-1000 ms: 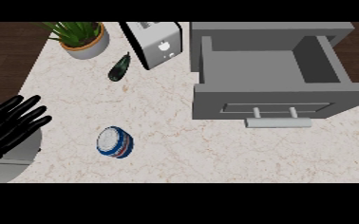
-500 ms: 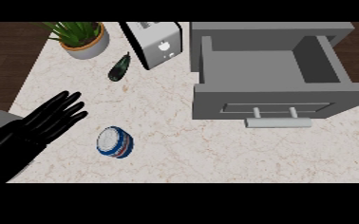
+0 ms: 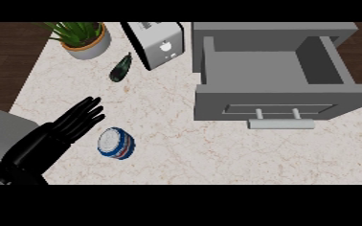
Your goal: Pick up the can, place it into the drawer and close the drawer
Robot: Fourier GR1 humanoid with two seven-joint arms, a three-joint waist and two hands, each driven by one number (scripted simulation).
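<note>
— Where is the can (image 3: pixel 116 143) found?

— It is seen standing on the worktop (image 3: pixel 176 139), well to the left of the open drawer (image 3: pixel 272 76) and below its front edge.

— And the left hand (image 3: pixel 74 123)?

— It is held just left of the can, fingers stretched out straight and apart, nothing gripped; contact cannot be told.

— The right hand?

— It is not shown.

Bright even light, soft faint shadows
</note>
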